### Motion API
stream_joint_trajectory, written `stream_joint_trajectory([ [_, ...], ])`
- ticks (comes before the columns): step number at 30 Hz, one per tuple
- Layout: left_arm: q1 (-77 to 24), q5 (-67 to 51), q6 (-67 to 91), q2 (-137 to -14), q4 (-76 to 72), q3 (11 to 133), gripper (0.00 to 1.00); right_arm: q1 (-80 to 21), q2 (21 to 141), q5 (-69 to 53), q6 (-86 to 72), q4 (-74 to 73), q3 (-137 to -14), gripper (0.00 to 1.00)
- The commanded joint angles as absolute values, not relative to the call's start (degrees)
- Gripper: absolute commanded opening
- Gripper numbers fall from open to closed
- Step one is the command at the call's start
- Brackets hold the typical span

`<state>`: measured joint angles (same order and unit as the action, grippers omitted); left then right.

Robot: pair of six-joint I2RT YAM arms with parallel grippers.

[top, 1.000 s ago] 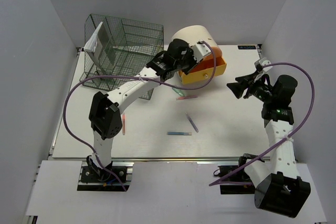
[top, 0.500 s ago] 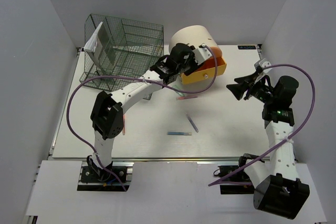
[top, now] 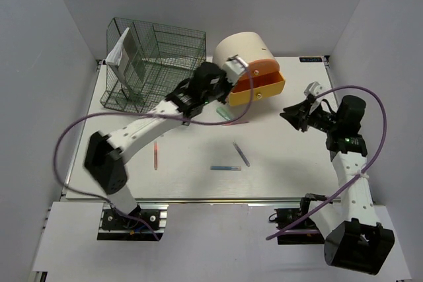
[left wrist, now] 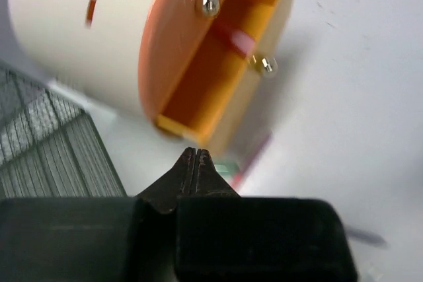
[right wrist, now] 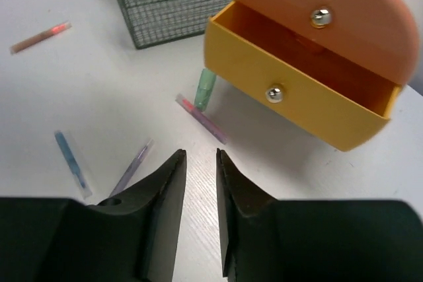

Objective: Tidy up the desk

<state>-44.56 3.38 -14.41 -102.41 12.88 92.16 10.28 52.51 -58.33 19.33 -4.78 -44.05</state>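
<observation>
The desk is a white tabletop with loose pens on it. In the top view there are an orange pen, a blue pen, a purple pen, a pink pen and a green pen. My left gripper is shut and empty, just in front of the open yellow drawer. In its wrist view the tips point at the drawer, which holds a red item. My right gripper hovers to the right of the drawer. In its wrist view it is slightly open and empty.
The cream drawer unit with an orange front stands at the back. A dark green wire rack stands at the back left with white paper on its left end. A silver rail runs along the near edge.
My left gripper has drawn back from the drawer toward the left and its arm has swung lower. My right gripper has shifted a little to the left.
</observation>
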Motion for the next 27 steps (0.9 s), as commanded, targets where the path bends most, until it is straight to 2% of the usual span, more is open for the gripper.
stream_joint_trajectory([
  [1, -43.9, 0.9, -1.2, -84.6, 13.1, 81.3, 0.0, 5.5, 53.2, -56.0, 33.3, -13.1, -44.8, 0.3],
  [2, -43.9, 1.1, -0.6, -81.2, 13.2, 73.6, 0.0, 2.8, 53.6, -52.9, 35.3, -15.9, -44.2, 0.27],
  [4, -43.2, 2.3, 4.3, -72.2, 14.1, 67.4, 0.06, -2.3, 55.2, -48.9, 39.7, -17.3, -43.3, 0.26],
  [6, -42.6, 4.3, 8.0, -67.1, 17.9, 60.7, 0.19, -9.7, 56.8, -40.7, 41.4, -17.7, -42.5, 0.25],
  [7, -42.6, 5.0, 9.3, -61.6, 18.8, 58.5, 0.27, -11.8, 57.4, -37.9, 41.7, -17.6, -42.6, 0.25],
  [8, -42.1, 6.4, 11.0, -58.7, 20.1, 56.4, 0.45, -17.9, 59.0, -32.4, 41.9, -17.6, -43.7, 0.26],
  [10, -42.1, 7.6, 14.3, -51.2, 21.3, 51.0, 0.58, -22.0, 61.0, -26.8, 41.8, -17.6, -45.6, 0.27],
  [11, -42.1, 8.6, 15.5, -48.8, 22.5, 49.6, 0.67, -26.0, 62.4, -21.7, 41.8, -17.8, -46.7, 0.31],
  [13, -42.1, 11.2, 18.2, -42.5, 24.5, 46.2, 0.7, -33.5, 67.5, -16.5, 41.0, -18.9, -51.4, 0.34],
  [18, -42.1, 15.3, 21.9, -31.9, 27.6, 41.2, 0.72, -44.4, 81.2, -2.3, 34.3, -17.7, -61.9, 0.45],
  [19, -42.1, 15.9, 22.2, -30.7, 29.3, 40.2, 0.72, -45.4, 82.9, 2.6, 31.6, -16.7, -63.4, 0.49],
  [20, -42.1, 16.3, 22.7, -27.6, 29.9, 39.7, 0.72, -46.0, 86.4, 4.5, 30.2, -16.4, -65.2, 0.57],
  [23, -42.6, 17.4, 22.9, -23.9, 32.1, 38.2, 0.73, -47.0, 94.2, 8.2, 23.8, -18.5, -73.8, 0.69],
  [27, -43.3, 18.0, 22.4, -18.4, 32.3, 38.0, 0.73, -47.0, 103.0, 12.0, 17.3, -23.3, -83.8, 0.73],
])
